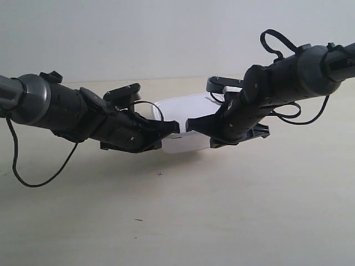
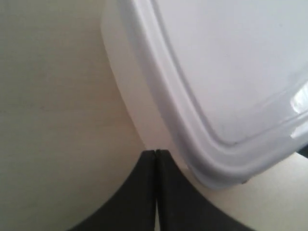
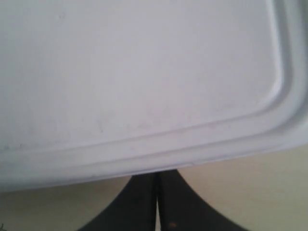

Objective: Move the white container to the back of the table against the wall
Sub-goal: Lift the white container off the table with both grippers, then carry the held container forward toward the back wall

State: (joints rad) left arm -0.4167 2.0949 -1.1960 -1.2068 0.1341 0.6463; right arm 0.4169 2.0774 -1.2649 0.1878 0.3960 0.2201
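Two broad pale surfaces frame everything: the wall [image 1: 166, 33] across the far side and the table [image 1: 249, 221] running up to it. Next in size, the arm at the exterior view's left [image 1: 66, 111] and the arm at the exterior view's right [image 1: 277, 83] reach inward, and their tips come close together at the near side of the white container [image 1: 186, 108]. That box sits on the table around mid-width, lid on, with a strip of bare table between it and the wall.

The left gripper [image 2: 155, 159] has its fingers pressed together with nothing between them, and its tip touches the box's side beside a rounded corner. The right gripper [image 3: 157, 180] is likewise closed and empty, tucked just under the lid's rim along a straight edge.

Pushing is the likely plan, and the risk lies there. The tip by the corner could slide off the curve, so the box would pivot rather than travel straight. The tip under the rim could pry the lid or tilt the light box.
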